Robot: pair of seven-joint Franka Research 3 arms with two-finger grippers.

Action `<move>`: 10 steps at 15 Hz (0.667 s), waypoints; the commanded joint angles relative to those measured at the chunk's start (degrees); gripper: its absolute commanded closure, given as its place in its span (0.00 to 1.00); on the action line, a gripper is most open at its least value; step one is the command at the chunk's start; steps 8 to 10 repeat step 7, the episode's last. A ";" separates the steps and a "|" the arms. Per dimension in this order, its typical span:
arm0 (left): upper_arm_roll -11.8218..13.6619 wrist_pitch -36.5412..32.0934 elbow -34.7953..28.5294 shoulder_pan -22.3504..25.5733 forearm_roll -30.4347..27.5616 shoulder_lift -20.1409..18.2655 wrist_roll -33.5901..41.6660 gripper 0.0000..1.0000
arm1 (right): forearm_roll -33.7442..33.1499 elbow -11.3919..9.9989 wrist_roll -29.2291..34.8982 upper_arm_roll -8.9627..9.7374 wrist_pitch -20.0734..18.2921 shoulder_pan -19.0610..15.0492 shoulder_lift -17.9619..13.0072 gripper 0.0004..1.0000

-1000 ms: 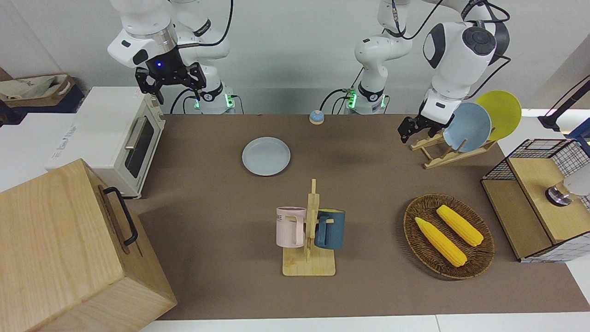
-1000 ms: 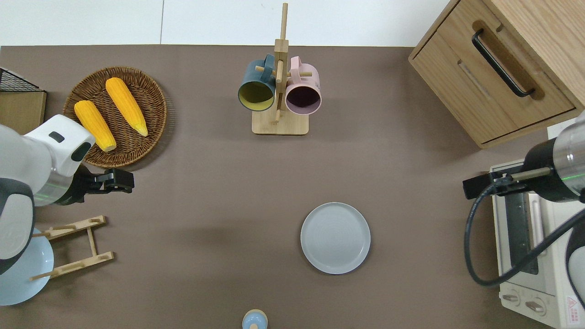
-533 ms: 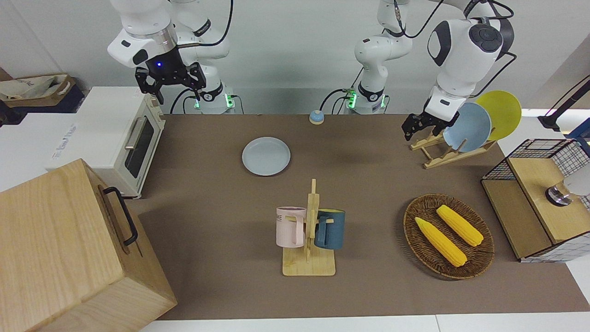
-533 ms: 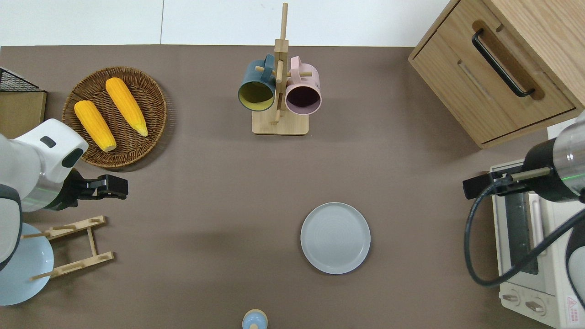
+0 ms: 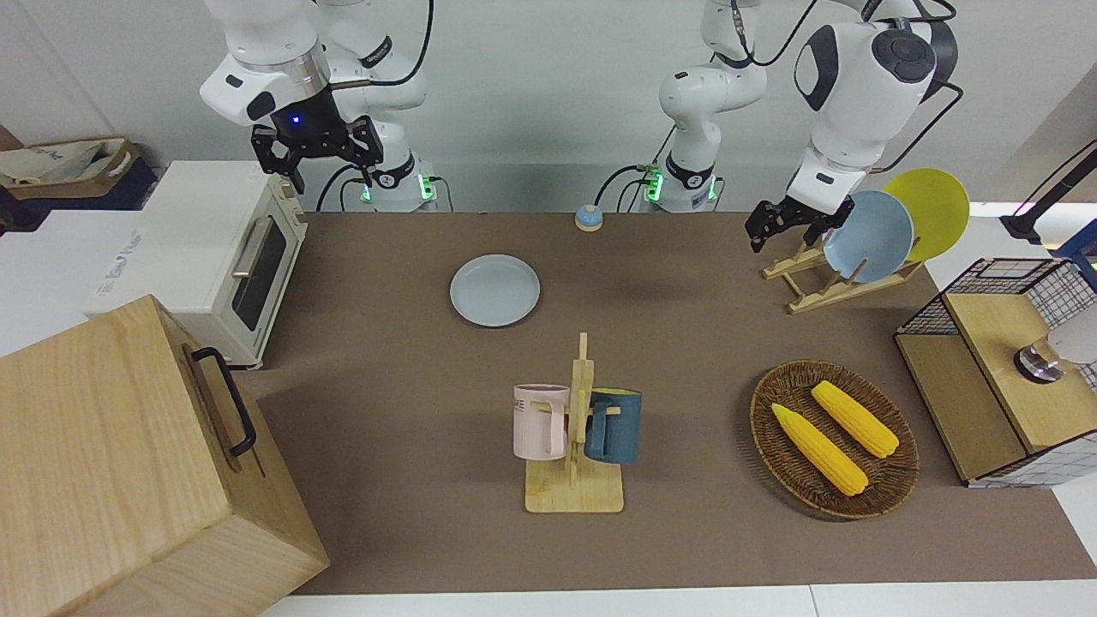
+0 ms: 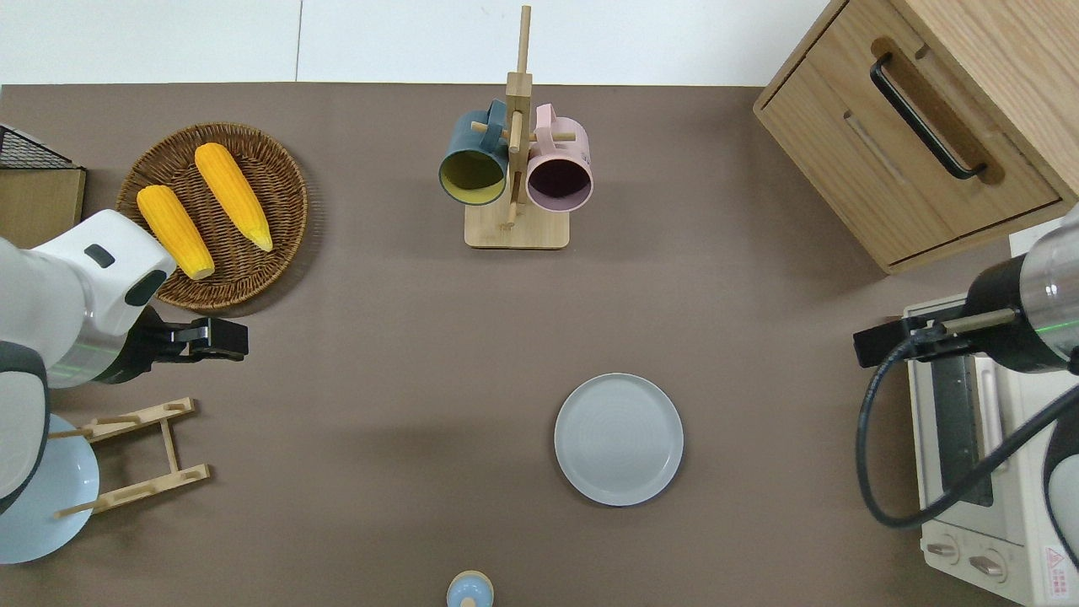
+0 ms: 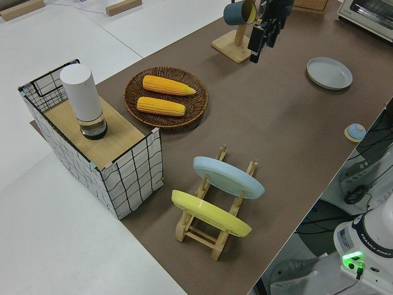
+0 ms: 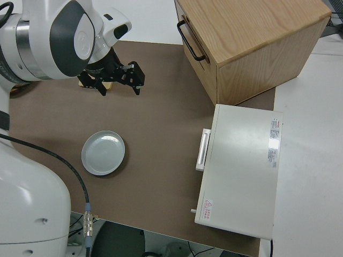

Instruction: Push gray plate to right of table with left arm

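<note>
Approach step: left arm's small black hand (image 6: 221,338), grip open, hovering well apart from round pale-gray plate (image 6: 619,439), needing lowering beside its rim for pushing across the brown counter (image 6: 405,337).

in the overhead view the white left arm (image 6: 59,312) covers part of the sky-blue plate (image 6: 38,506), and the picture's edge cuts both. the left gripper (image 6: 221,337) is open. the small blue bell (image 6: 469,590) is cropped at the bottom edge.

You face a plain pale wall (image 5: 548,77) past the arm bases, white floor (image 7: 73,246) around the brown surface, a wooden drawer cabinet (image 6: 936,118) and white toaster oven (image 6: 978,472) at the right arm's end.
</note>
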 commanded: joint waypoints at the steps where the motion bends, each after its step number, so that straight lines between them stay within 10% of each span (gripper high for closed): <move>1: 0.18 -0.70 0.76 -0.34 -0.21 0.19 0.05 0.00 | 0.25 0.50 0.74 0.88 -0.89 -1.13 -0.17 0.02; 10: 0.35 -0.52 1.47 -0.25 -0.03 0.20 0.50 0.00 | 0.33 0.50 0.74 0.96 -0.89 -1.13 -0.17 0.02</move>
